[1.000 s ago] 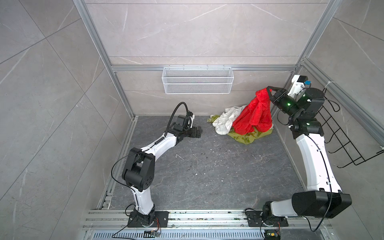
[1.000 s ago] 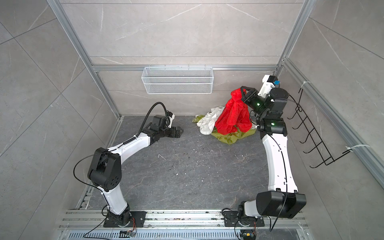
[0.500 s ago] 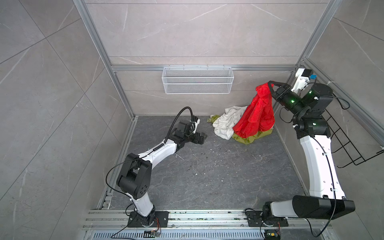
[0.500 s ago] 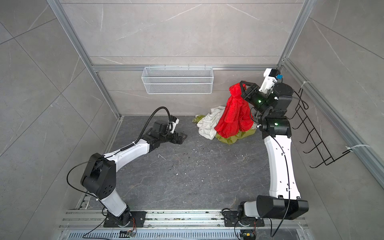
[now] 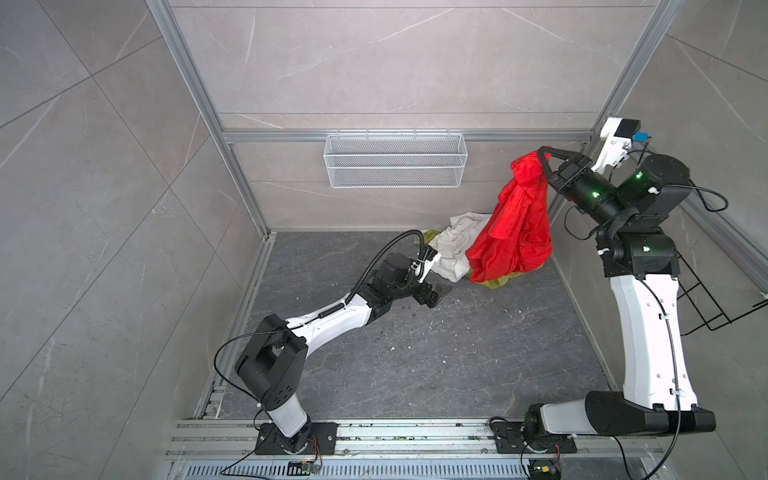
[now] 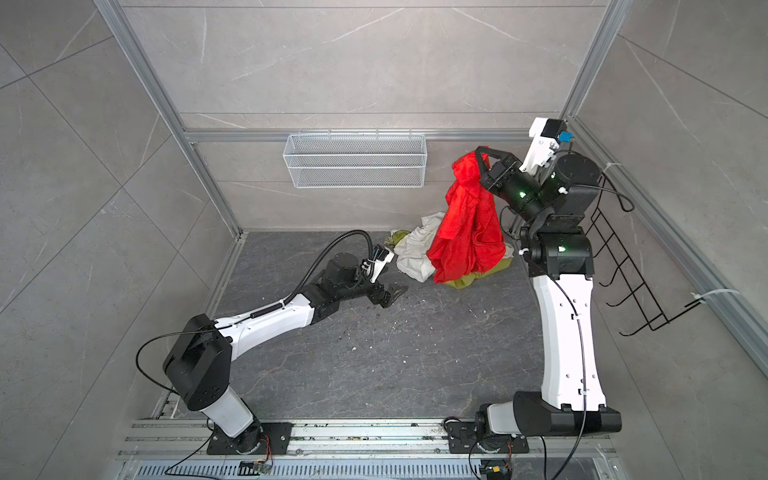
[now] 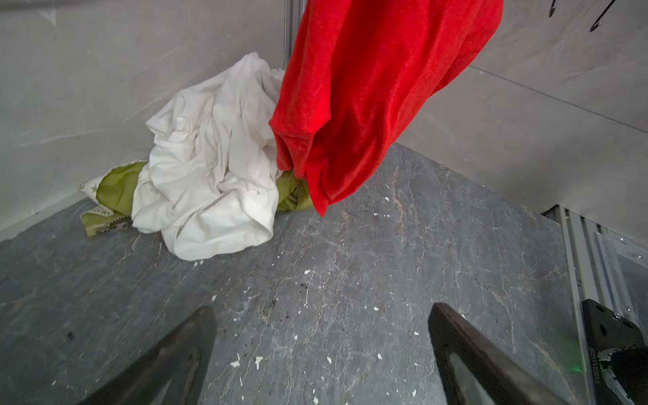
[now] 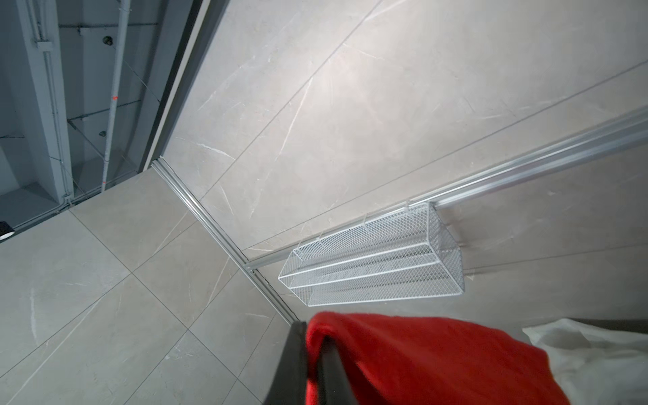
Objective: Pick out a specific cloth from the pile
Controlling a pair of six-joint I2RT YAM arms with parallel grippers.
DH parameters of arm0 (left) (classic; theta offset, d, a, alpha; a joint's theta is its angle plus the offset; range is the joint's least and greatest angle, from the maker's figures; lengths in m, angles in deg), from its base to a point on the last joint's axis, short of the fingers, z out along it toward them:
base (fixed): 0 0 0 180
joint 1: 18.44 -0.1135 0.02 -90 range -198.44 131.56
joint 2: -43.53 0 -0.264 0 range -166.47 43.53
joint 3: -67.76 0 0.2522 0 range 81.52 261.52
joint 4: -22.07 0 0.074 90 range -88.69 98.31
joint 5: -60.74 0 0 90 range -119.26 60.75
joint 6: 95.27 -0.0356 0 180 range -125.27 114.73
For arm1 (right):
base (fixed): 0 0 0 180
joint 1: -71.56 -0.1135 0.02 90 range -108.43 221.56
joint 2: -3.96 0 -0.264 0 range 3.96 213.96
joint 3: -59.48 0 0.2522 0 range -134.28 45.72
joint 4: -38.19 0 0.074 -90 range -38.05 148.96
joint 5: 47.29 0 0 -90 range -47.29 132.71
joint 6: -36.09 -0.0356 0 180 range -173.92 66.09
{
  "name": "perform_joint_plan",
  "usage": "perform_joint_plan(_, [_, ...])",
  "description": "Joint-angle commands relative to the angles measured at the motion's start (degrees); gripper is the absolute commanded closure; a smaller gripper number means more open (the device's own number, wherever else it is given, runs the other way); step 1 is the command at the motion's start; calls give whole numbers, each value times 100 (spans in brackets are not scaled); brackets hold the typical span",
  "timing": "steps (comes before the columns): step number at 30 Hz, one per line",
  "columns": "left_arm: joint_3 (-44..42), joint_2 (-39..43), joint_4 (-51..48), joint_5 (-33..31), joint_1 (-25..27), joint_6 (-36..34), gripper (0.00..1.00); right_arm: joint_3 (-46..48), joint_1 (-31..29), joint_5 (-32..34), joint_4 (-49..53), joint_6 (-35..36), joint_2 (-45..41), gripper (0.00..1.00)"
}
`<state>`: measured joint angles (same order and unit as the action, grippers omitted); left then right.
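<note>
Gripping the cloth (image 6: 465, 232) high in the right gripper (image 6: 482, 158), jaws pinched together, draping it over the pile (image 6: 415, 254); hovering the left gripper (image 6: 392, 294) low beside it, jaws spread wide.

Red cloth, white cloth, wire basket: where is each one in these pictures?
red cloth (image 5: 515, 232): in a top view, on its hanging middle folds.
white cloth (image 7: 210, 168): left wrist view, on its crumpled middle.
wire basket (image 8: 375, 259): right wrist view, on its mesh side wall.
</note>
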<state>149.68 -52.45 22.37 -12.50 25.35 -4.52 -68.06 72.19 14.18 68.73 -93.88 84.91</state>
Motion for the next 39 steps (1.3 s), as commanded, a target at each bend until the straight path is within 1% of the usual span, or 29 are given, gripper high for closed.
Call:
perform_joint_plan(1, [165,-19,730,399,55,-160,3,-282,-71,-124,-2,120,-25,100])
perform_joint_plan(3, [167,-104,968,587,108,-163,3,-336,-105,-151,19,104,-27,100])
perform_joint_plan(8, [304,-355,1541,772,130,-128,3,-430,-176,-188,28,35,-57,100])
perform_joint_plan(12, [486,-568,1774,998,138,-53,2,-454,-218,-239,28,-20,-71,100])
perform_joint_plan(15, [557,-658,1952,1338,150,44,3,-444,-255,-266,36,-31,-75,100])
perform_joint_plan(19, [632,-735,1967,1625,178,159,3,-396,-315,-267,37,-29,-89,100])
perform_joint_plan(28, [957,-1120,2097,1761,341,203,3,-365,-457,-214,10,-4,-77,100])
perform_joint_plan(33, [1230,-1465,2343,1648,371,258,3,-410,-520,-214,36,12,-48,100])
perform_joint_plan(36, [1427,-1634,2321,1632,371,301,3,-446,-539,-208,63,24,-39,100])
perform_joint_plan(39, [1626,-1779,2252,1664,376,340,6,-446,-546,-212,76,32,-36,100])
